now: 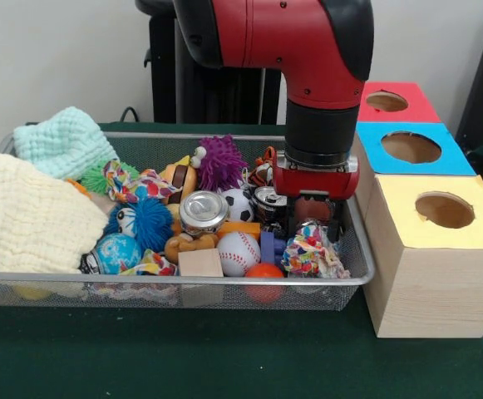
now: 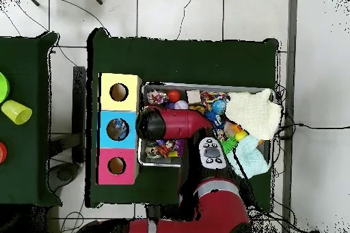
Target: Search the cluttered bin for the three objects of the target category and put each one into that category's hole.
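Bin [image 1: 174, 278] packed full, sits left of three boxes; target category not given, so target objects can't be picked out from here.

Arm down inside bin at its right end, about 3 o'clock of the pile in front view. Gripper [image 1: 312, 218] buried in clutter behind a crinkled wrapper [image 1: 312, 249] and next to a small can [image 1: 268, 199]. Finger state: open, tips hidden by objects. Can't tell if anything held. Something brown shows under the gripper body, unclear whether grasped.

Layout reads as deliberate:
- Yellow box [image 1: 441, 249], blue box [image 1: 411, 148], red box [image 1: 391, 101] lined up touching bin's right side, holes on top. Likely so drops are a short move from the bin.
- Mesh walls low, so access from above is easy.
- Cream cloth [image 1: 25, 216] and mint cloth [image 1: 62, 141] heaped at left end, 9 to 10 o'clock, covering part of the pile. Probably hiding items, hence the search.

Mid-bin: jar [image 1: 202, 212] lid up, baseball [image 1: 239, 252], wood block [image 1: 200, 263], orange ball [image 1: 264, 271] at front wall, soccer ball [image 1: 239, 204], purple spiky ball [image 1: 221, 160] at 12 o'clock, blue fuzzy ball [image 1: 145, 223].

Overhead: arm [image 2: 171, 122] lies across the box-side end of the bin, wrist over it, beside the blue box.

Writing: none readable. No brand legible on can, jar or wrappers. Boxes unlabelled, colour only.

Judgement: search or grasp phase, something blue shows in the blue box's hole.
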Action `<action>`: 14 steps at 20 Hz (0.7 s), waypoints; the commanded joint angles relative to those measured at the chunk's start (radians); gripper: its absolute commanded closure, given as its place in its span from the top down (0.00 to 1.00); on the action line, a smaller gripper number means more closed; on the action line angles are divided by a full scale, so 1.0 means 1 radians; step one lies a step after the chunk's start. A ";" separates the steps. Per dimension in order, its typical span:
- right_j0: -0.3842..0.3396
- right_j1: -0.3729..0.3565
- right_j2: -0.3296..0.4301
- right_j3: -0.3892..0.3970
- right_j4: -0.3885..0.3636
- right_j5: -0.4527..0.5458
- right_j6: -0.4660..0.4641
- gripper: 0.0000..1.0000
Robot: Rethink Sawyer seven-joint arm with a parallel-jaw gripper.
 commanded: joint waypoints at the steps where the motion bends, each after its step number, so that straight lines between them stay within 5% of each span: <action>1: -0.028 0.040 0.122 0.062 -0.006 -0.025 0.069 1.00; 14: -0.027 0.074 0.146 0.038 -0.009 -0.042 0.072 1.00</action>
